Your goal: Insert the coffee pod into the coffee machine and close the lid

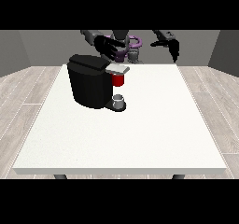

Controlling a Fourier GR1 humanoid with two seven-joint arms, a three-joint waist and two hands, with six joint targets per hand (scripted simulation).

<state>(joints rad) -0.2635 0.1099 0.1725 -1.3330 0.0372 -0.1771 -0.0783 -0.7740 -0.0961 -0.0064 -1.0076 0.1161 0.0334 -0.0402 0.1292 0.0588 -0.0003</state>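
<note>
The black coffee machine [88, 80] stands on the table's left half, towards the back. A grey lid [117, 69] juts out flat from its top right. Under the lid sits a red thing at the machine [118, 80]. A small grey thing [119, 98] rests on the machine's base; I cannot tell it for the pod. The hand at the view's left [108, 45] hovers above and behind the machine's top with fingers spread, holding nothing. The hand at the view's right [171, 45] hangs in the air over the back edge, fingers relaxed and pointing down.
The white table [140, 134] stretches wide towards the camera and to the right of the machine. The robot's torso [125, 48] stands behind the back edge. Wooden floor surrounds the table.
</note>
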